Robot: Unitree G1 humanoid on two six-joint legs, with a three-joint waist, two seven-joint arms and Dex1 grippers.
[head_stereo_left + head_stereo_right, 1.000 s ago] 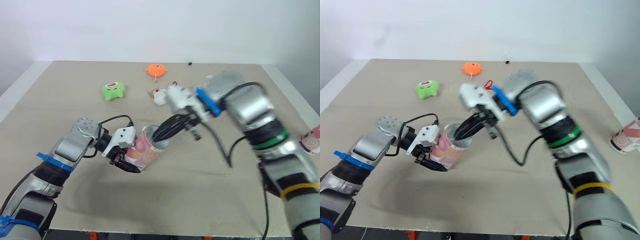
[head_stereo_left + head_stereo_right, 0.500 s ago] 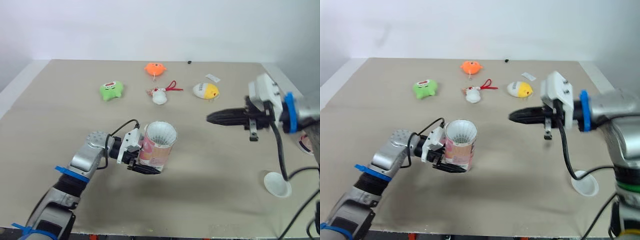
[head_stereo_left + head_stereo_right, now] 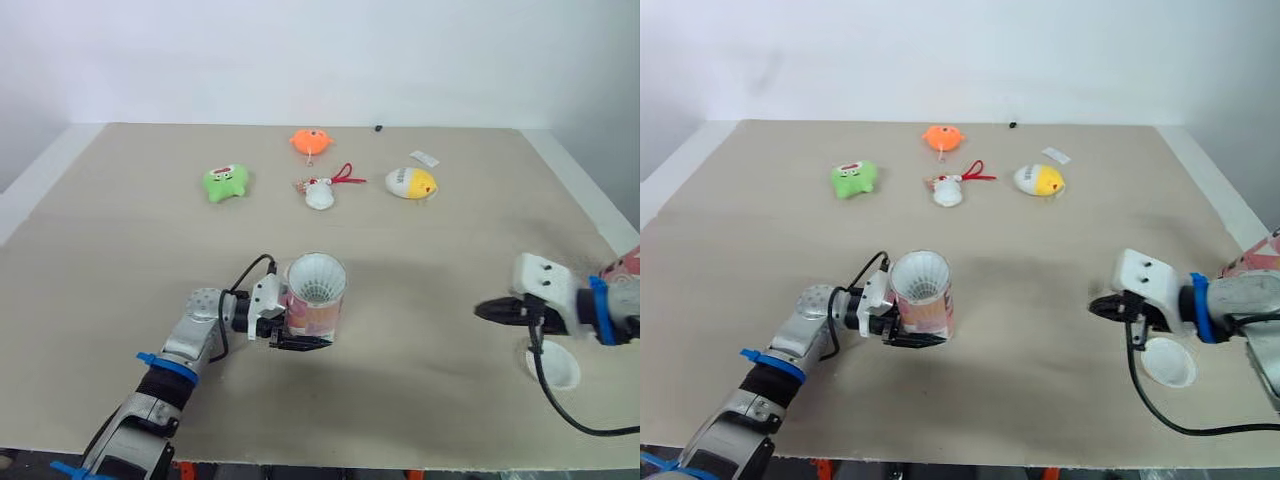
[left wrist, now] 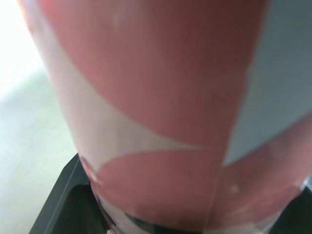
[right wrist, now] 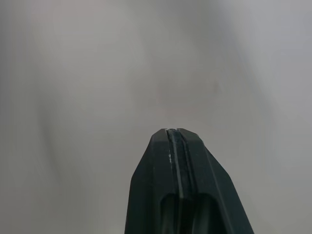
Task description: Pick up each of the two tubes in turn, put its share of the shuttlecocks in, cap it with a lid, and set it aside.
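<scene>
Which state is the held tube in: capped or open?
Open. The tube has an uncovered mouth showing white shuttlecock feathers inside; a white lid lies near the right gripper.

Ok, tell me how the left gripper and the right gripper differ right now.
The left gripper is clamped on the upright pink tube; the right gripper holds nothing. The left gripper's fingers are spread around the tube; the right gripper's are pressed together. The left gripper is near the table's front middle; the right gripper is beside the white lid. Both point sideways, low over the table.
</scene>
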